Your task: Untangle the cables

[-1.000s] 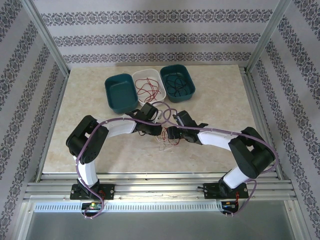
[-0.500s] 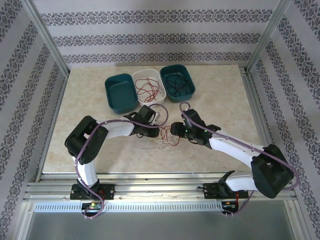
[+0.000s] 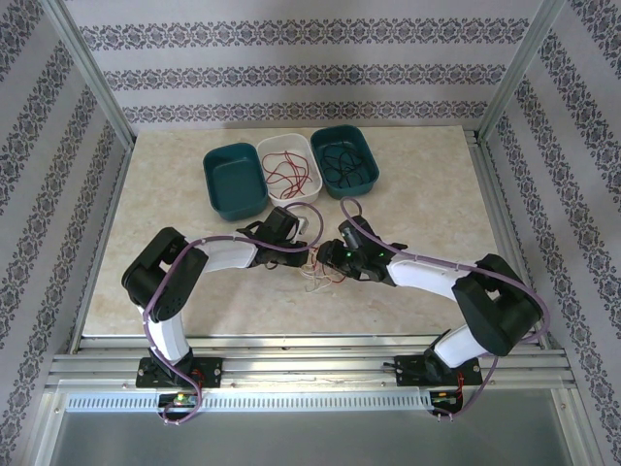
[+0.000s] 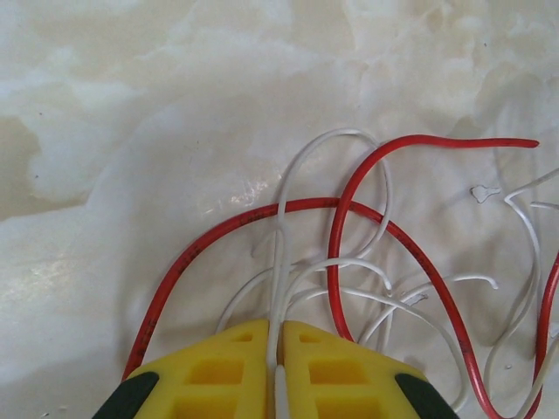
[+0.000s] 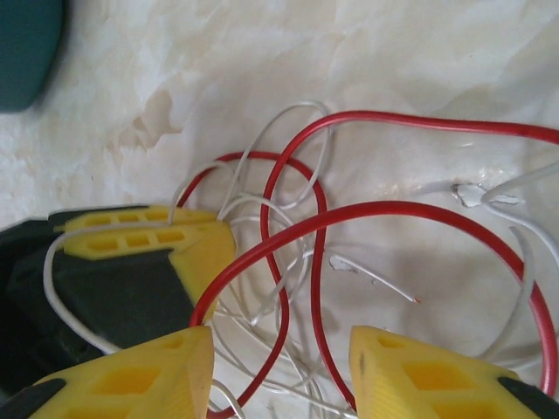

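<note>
A tangle of thin red and white cables (image 3: 321, 276) lies on the marble tabletop between the two grippers. My left gripper (image 4: 279, 336) is shut on one white cable (image 4: 281, 253), which runs straight out from between its yellow fingertips. A red cable (image 4: 349, 209) loops over that white one. My right gripper (image 5: 279, 340) is open and low over the tangle, and red cable loops (image 5: 301, 236) and white strands pass between its fingers. The left gripper's yellow fingers (image 5: 144, 236) sit close by on the left in the right wrist view. From above, the left gripper (image 3: 307, 254) and right gripper (image 3: 328, 260) nearly meet.
Three bins stand in a row at the back: a teal one (image 3: 236, 181), a white one (image 3: 288, 168) holding red cables, and a teal one (image 3: 343, 161) holding black cables. Aluminium rails (image 3: 291, 361) edge the table's near side.
My right gripper has come in leftward onto the tangle, close to the left gripper, and its jaws have narrowed. The left gripper has stayed shut and almost still.
</note>
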Controlling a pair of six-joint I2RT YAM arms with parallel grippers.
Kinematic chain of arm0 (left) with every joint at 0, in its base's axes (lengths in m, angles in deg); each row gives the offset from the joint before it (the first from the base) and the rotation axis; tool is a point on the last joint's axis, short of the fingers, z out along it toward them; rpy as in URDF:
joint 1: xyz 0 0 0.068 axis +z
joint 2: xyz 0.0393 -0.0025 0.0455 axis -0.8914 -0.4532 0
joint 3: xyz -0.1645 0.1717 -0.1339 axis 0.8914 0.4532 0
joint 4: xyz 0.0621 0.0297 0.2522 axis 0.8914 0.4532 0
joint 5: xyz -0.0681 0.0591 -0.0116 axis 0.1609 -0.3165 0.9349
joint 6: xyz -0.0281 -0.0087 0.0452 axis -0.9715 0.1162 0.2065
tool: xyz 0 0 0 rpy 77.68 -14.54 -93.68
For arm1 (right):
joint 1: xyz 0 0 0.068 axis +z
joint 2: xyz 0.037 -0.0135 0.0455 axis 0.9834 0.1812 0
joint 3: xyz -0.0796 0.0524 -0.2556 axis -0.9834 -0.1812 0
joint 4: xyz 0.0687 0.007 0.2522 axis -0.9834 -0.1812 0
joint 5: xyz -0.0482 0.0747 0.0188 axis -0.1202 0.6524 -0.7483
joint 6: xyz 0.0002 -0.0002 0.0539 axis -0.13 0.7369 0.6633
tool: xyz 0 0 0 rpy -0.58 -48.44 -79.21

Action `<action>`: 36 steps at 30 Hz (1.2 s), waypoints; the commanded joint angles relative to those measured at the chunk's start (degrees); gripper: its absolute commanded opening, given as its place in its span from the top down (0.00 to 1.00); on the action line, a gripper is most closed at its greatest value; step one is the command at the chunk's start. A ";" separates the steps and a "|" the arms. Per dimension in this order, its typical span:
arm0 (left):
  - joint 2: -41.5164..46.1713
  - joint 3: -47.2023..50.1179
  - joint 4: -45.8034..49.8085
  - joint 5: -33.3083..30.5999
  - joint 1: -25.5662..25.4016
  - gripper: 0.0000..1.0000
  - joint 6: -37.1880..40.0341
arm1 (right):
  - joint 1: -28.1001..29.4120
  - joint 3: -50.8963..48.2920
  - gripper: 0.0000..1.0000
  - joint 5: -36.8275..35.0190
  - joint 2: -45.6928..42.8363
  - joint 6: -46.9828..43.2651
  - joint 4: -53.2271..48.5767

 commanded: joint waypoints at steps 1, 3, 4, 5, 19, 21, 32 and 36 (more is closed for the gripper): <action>1.90 1.15 -2.64 -0.42 0.31 0.91 -0.89 | 0.31 1.88 0.50 -2.84 0.57 2.31 3.05; 1.99 1.26 -2.82 -0.52 0.17 0.91 -0.95 | 0.25 2.28 0.49 -3.97 0.38 1.96 3.14; 1.99 1.26 -2.87 -0.74 0.13 0.91 -0.93 | 0.23 2.45 0.49 -4.42 0.46 1.89 3.16; 2.00 1.26 -2.99 -0.77 0.05 0.91 -0.93 | 0.18 2.64 0.49 -4.64 0.56 1.89 3.33; 1.65 0.82 -2.75 -1.55 -0.35 0.91 -0.75 | -0.06 3.79 0.49 -3.17 4.88 2.84 5.52; 1.64 0.91 -2.75 -1.62 -0.31 0.91 -0.92 | -0.06 3.48 0.56 -2.95 5.00 2.78 6.27; 2.18 1.42 -1.56 -3.13 -0.40 0.91 -0.69 | -0.50 1.85 0.99 -1.74 0.99 -0.62 12.48; 2.08 1.68 -0.17 -4.66 -0.43 0.98 -1.03 | -0.74 2.93 0.99 -1.89 -3.81 -4.12 9.42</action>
